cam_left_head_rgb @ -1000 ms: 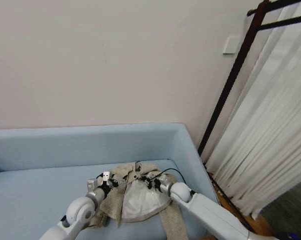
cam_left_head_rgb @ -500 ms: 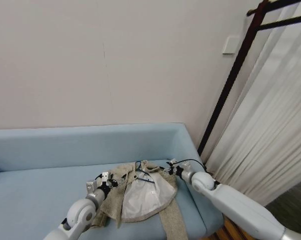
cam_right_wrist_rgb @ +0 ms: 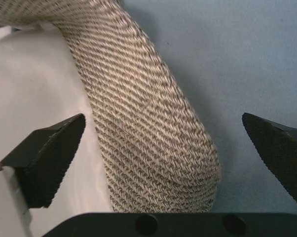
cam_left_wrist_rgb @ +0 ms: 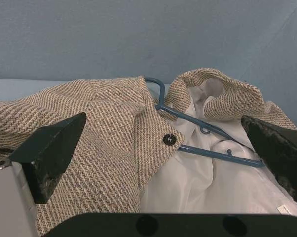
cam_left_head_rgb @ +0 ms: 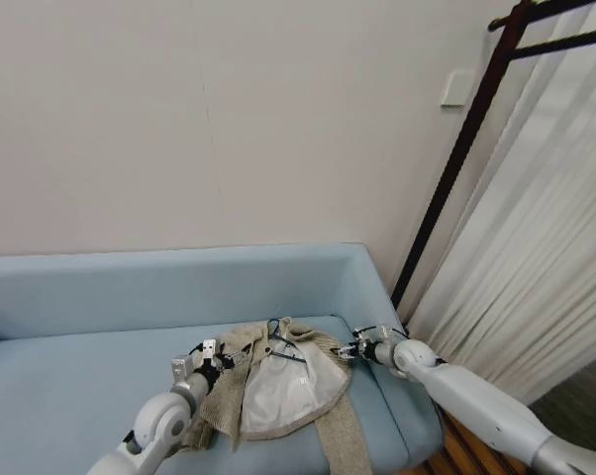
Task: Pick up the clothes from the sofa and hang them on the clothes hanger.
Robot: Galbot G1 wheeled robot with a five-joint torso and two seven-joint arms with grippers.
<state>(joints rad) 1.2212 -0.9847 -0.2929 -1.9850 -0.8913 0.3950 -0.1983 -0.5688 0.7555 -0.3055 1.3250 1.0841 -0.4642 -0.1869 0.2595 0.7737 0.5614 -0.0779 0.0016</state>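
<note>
coat open on the sofa, a gripper at each shoulder

my left gripper, fingers wide apart, sits lower centre-left in the head view, low over the tweed shoulder. my right gripper, just as wide, hovers lower centre-right above the far rolled edge. the coat lies lining-up with a blue hanger tucked in its collar. i judge the spread lets me fold the far edge over the hanger. the dark rack stands upper right.

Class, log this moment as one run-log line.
left claw: open, by coat | right claw: open, by coat edge | coat: lying on sofa
</note>
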